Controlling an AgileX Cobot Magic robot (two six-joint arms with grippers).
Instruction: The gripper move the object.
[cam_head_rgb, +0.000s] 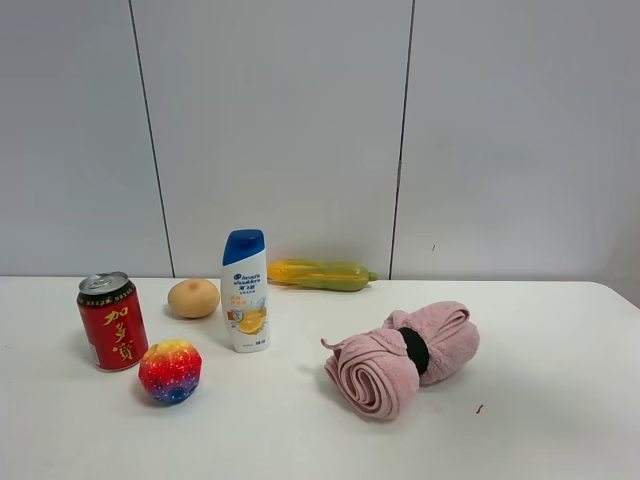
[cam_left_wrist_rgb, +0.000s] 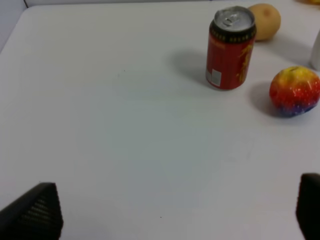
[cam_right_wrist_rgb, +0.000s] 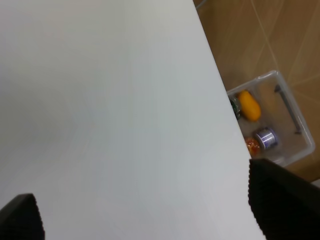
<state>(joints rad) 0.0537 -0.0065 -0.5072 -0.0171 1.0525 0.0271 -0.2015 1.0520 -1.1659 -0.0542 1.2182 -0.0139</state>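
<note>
The red drink can (cam_head_rgb: 112, 321) with yellow characters and a silver top stands upright at the left of the white table (cam_head_rgb: 540, 430). It also shows in the left wrist view (cam_left_wrist_rgb: 230, 48). My left gripper (cam_left_wrist_rgb: 175, 212) is open and empty, well short of the can, with its black fingertips (cam_left_wrist_rgb: 35, 212) spread wide over bare table. My right gripper (cam_right_wrist_rgb: 150, 210) is open and empty over bare table near the table's edge. Neither gripper shows in the exterior high view.
A multicoloured ball (cam_head_rgb: 170, 371) sits just in front and right of the can. A tan egg-shaped object (cam_head_rgb: 193, 298), a white blue-capped shampoo bottle (cam_head_rgb: 245, 291), a corn cob (cam_head_rgb: 318, 275) and a rolled pink towel (cam_head_rgb: 400, 357) stand further right. A clear bin (cam_right_wrist_rgb: 272, 125) sits on the floor beside the table.
</note>
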